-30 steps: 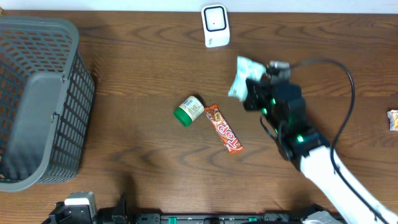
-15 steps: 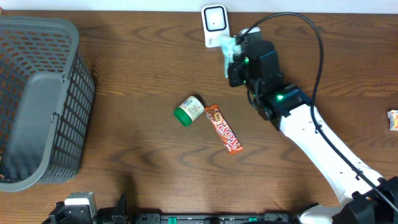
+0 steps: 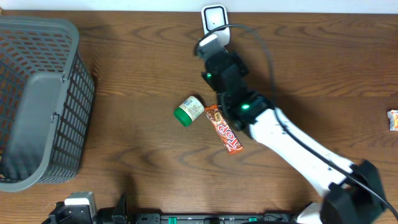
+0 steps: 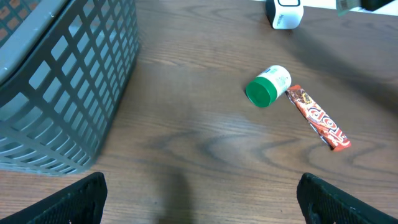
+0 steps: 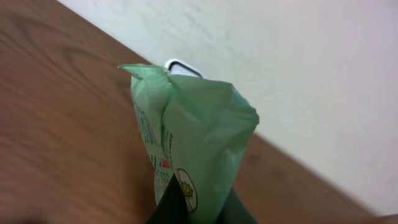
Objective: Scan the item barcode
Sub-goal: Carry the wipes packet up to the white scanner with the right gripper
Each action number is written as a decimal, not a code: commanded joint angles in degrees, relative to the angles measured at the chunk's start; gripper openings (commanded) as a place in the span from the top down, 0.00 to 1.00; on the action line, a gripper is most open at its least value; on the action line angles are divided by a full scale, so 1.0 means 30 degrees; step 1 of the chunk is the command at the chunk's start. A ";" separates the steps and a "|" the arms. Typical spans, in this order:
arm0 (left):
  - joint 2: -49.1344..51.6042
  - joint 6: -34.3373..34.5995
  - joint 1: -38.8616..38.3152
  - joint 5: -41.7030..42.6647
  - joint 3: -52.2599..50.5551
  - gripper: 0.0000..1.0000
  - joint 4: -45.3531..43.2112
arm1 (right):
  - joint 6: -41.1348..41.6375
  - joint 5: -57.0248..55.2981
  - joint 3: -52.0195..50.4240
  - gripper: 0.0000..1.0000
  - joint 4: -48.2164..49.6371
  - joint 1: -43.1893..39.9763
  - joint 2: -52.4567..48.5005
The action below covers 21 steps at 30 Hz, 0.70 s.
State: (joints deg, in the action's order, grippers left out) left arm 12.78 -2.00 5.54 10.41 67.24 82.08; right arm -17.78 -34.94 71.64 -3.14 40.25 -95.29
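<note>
One item is up for scanning: the green packet (image 5: 186, 137), pinched at its bottom edge by the right gripper (image 5: 200, 211). Jaws are clamped tight on it and the packet stands upright above them. It's off the bench, held just in front of the scanner (image 5: 182, 66), whose white top peeks out behind the packet's top seam. Overhead, the right arm reaches across to the scanner (image 3: 214, 18) at the far edge of the bench (image 3: 124, 155); the packet is mostly hidden under the wrist there.

Progress, my read: the pick is done and the packet is at the scanner, being presented. I can't tell whether the barcode faces the scanner window or whether a read has registered; no barcode shows on the side the wrist camera sees. What's left is to confirm the read, maybe rotate the packet, then set it down.

Others lying on the bench:
- bottle (image 3: 189, 111) with a green cap, mid-bench
- candy bar (image 3: 224, 127), just beside the bottle
- wrapped snack (image 3: 393, 119), at the right edge

Containers: one grey mesh basket (image 3: 37, 93) at the left, well apart from the rest. No item is visible inside it.

Left gripper (image 4: 200, 202) is spread wide, holding nothing, raised at the near edge.
</note>
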 commanded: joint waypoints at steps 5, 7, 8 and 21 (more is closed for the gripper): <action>-0.0066 -0.0306 0.0080 0.0182 0.0066 0.02 -0.0022 | -0.8582 -0.3774 0.0459 0.99 0.5938 0.0561 -0.3242; -0.0066 -0.0306 0.0080 0.0182 0.0066 0.02 -0.0022 | -1.0440 -0.3774 0.0459 0.99 0.8925 0.0321 -0.4233; -0.0066 -0.0306 0.0080 0.0182 0.0066 0.02 -0.0022 | -1.1191 -0.3767 0.0459 0.99 1.0200 0.0240 -0.4670; -0.0066 -0.0306 0.0080 0.0182 0.0066 0.02 -0.0022 | -1.6181 0.0328 0.2288 0.99 1.7770 -0.1421 -0.9843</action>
State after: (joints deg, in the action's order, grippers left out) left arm 12.80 -1.98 5.54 10.41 67.24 82.08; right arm -65.56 -36.97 74.11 49.87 38.39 -123.35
